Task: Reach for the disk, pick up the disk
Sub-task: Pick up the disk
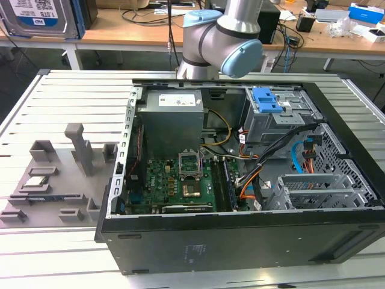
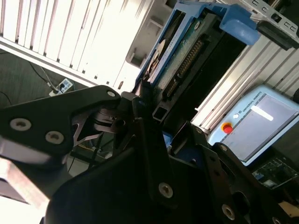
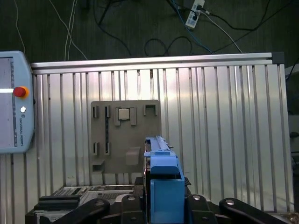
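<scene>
One arm (image 1: 221, 37) high above table (image 3: 224, 121); gripper (image 2: 163, 127) pinching disk (image 2: 183, 50) edge-on between both fingers, over grey fixture (image 3: 111, 150).

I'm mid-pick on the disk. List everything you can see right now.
disk: one, blue rails, green board side showing, held in the hand above the table
computer case: one, black, open, on the table
drive cage: one, grey with blue latch, inside the case
motherboard: one, green, inside the case
fixture plate: one, grey, on the table
processor chip: one, silver, on the fixture plate
teach pendant: one, pale grey, red button, at the table's edge
table: one, ribbed aluminium
arm: one, grey and light blue
hand: one, black, gripping the disk
</scene>
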Robot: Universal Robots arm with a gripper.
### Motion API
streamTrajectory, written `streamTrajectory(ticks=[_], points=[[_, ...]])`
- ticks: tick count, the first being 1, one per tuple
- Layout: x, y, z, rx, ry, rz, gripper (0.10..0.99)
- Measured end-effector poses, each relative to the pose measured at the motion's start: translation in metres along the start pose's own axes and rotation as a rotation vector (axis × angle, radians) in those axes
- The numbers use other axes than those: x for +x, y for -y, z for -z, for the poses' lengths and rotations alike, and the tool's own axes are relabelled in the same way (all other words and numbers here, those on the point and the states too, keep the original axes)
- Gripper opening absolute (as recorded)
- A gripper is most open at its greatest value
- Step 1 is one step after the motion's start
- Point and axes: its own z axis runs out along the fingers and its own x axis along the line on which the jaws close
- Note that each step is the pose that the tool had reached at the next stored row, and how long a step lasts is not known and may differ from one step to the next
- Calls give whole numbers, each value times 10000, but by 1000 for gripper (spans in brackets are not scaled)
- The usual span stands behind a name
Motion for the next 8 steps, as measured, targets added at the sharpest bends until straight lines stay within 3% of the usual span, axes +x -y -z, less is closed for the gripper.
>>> streamTrajectory(ticks=[5,8], points=[[-10,232,10,-35,-5,1,365],[-14,331,3,-52,-24,1,365]])
